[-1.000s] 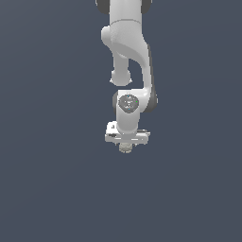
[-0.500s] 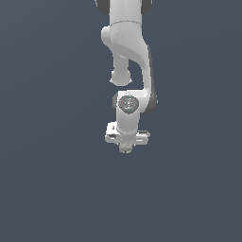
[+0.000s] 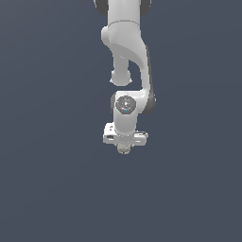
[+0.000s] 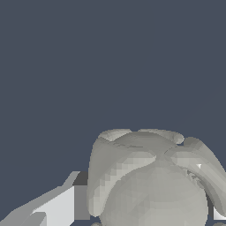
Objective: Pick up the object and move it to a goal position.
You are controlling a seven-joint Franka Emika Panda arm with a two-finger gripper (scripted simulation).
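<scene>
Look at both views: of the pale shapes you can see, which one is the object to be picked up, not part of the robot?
The small mottled grey-beige lump tucked under the hand; the arm is smooth white.

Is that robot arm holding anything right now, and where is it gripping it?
Probably the pale grey-beige lump, which sits right under the pincer and fills the wrist view; the exact place of the hold, and a firm grip, cannot be told.

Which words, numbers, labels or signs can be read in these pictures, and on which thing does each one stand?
None can be read.
The arm's round wrist joint cap bears a small coloured mark, too blurred to read.
The object, the gripper and the plain dark background show no writing.
</scene>
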